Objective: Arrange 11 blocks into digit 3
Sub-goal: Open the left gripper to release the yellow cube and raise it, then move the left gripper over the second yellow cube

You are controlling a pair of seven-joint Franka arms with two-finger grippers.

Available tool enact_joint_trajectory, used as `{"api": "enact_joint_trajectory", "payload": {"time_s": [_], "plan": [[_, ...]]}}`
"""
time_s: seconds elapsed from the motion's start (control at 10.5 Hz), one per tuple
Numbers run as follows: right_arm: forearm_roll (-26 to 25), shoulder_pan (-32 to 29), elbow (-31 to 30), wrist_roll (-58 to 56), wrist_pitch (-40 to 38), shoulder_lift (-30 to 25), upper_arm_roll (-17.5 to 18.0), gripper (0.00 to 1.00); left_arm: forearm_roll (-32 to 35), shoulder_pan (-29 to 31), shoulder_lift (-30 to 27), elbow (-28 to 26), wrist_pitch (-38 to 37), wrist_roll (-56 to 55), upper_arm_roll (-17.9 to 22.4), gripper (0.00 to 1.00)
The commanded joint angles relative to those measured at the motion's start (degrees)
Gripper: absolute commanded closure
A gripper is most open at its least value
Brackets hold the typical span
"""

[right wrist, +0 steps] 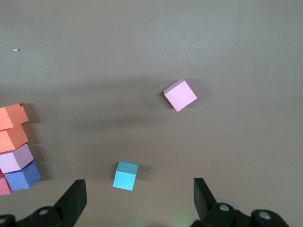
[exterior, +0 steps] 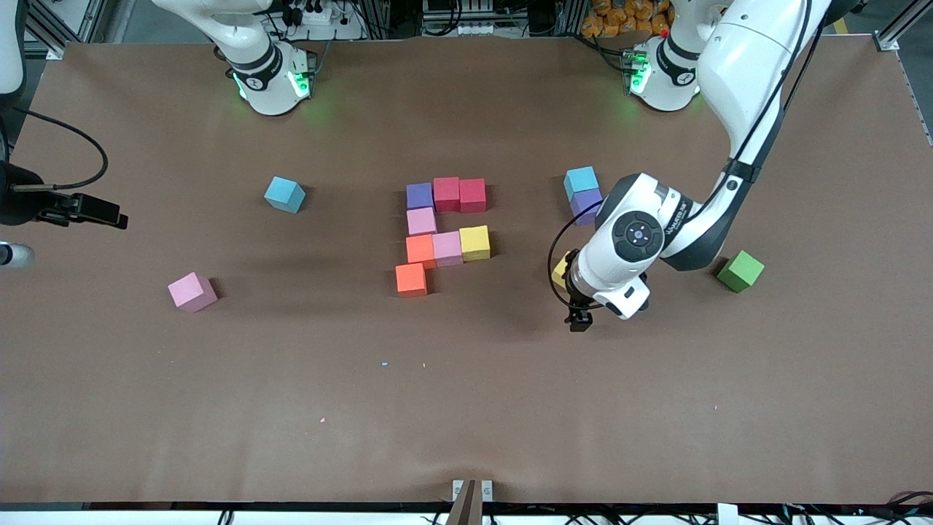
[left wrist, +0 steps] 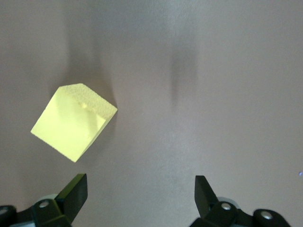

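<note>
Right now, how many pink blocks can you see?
3: one pink block and another sit in the cluster mid-table, and a lone pink block lies toward the right arm's end. The left arm could hide more.

Brown table [exterior: 466, 408], bearing: cluster of eight touching blocks [exterior: 442, 232] at centre; lone pink block [exterior: 192, 292] and blue cube [exterior: 284, 194] toward right arm's end; blue cube [exterior: 581, 181] touching purple block [exterior: 586, 205], yellow block [left wrist: 73, 121], green cube [exterior: 740, 270] toward left arm's end.
</note>
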Motion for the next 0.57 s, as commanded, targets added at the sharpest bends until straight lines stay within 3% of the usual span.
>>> {"api": "enact_joint_trajectory", "payload": {"time_s": [0.0, 0.47], "plan": [[1.2, -0.6, 0.5, -0.2, -0.6, 0.3, 0.2, 0.00, -0.7, -0.4, -1.3, -0.1, -2.2, -0.4, -2.0, 0.00], [1.2, -0.6, 0.6, -0.2, -0.6, 0.3, 0.2, 0.00, -1.3, -0.6, -1.1, 0.6, -3.6, -2.6, -4.1, 0.00]]}}
